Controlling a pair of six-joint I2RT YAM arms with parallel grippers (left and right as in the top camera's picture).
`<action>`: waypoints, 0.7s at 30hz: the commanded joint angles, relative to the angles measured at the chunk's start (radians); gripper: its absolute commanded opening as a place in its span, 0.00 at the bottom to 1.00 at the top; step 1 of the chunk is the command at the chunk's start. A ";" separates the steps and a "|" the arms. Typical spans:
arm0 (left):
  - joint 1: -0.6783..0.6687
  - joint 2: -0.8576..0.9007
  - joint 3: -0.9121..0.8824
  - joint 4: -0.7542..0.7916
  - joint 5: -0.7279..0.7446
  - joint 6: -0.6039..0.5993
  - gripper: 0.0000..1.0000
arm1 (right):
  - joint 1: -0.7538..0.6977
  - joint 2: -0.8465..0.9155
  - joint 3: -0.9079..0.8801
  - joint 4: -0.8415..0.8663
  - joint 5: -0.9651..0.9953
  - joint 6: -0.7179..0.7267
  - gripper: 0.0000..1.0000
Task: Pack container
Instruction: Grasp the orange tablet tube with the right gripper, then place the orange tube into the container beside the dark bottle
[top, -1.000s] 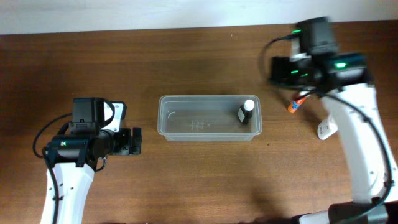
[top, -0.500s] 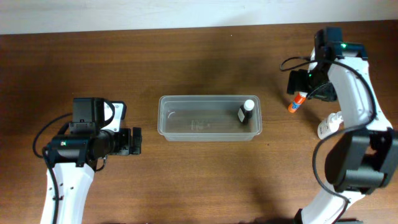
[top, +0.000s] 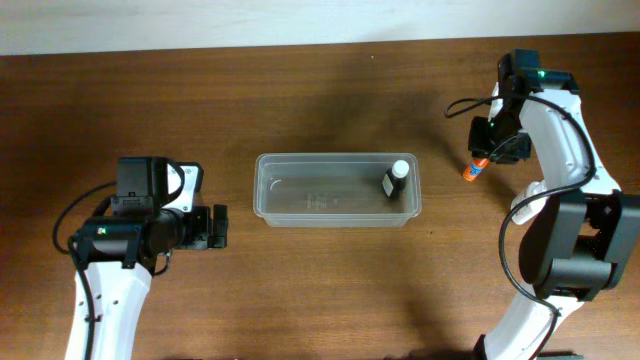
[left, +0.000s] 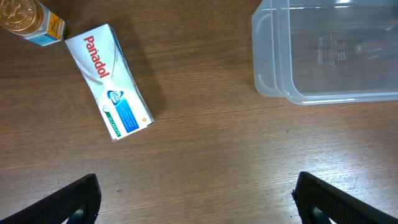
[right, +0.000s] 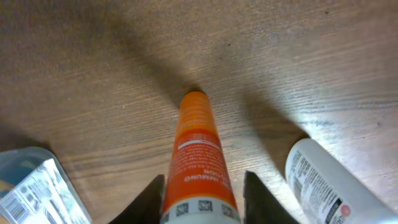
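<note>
The right arm reached over the right part of the table, its claw (top: 487, 148) pointing down with its fingers (right: 151, 200) parted on either side of an orange plastic tube (right: 199, 158), not clearly pinching it. The left arm hung well above the table, its claw (left: 196, 190) wide open and empty.

The clear rectangular plastic container (top: 330, 158) sat at the table's centre, well apart from both claws, with a small dark white-capped bottle (top: 395, 180) at its right end.

A white plastic bottle (right: 323, 180) stood just beside the tube. A white-and-teal cardboard Panadol box (left: 109, 81) and a gold-lidded jar (left: 23, 15) lay near the container's left end.
</note>
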 joint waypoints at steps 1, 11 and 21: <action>0.000 0.002 0.026 0.001 0.019 0.016 1.00 | -0.005 -0.006 0.005 0.003 -0.003 0.003 0.28; 0.000 0.002 0.026 0.001 0.018 0.016 1.00 | 0.010 -0.173 0.025 -0.059 -0.074 0.002 0.19; 0.000 0.002 0.026 0.002 0.018 0.016 1.00 | 0.302 -0.521 0.024 -0.264 -0.113 0.008 0.19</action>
